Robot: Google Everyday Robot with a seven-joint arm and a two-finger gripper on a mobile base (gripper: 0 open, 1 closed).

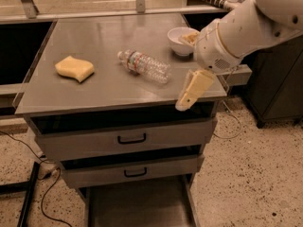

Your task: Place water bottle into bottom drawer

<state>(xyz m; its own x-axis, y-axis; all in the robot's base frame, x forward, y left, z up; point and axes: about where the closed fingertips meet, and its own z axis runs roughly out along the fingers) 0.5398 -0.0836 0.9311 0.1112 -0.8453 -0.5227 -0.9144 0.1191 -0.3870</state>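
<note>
The water bottle (pixel 144 66) lies on its side near the middle of the grey cabinet top (pixel 94 37), white cap toward the back left. My gripper (pixel 182 72) is at the right front part of the top, just right of the bottle and apart from it. Its two cream fingers are spread wide, one near the bowl and one (pixel 193 89) hanging over the front edge, with nothing between them. The bottom drawer (pixel 137 205) stands pulled out at floor level below, a flat grey tray with thin side walls.
A yellow sponge (pixel 75 68) lies on the left of the top. A white bowl (pixel 179 38) sits at the back right, partly behind my arm. Two shut drawer fronts with black handles (pixel 131 138) are above the tray. A dark cabinet (pixel 279 84) stands at the right; cables (pixel 33 174) lie on the left floor.
</note>
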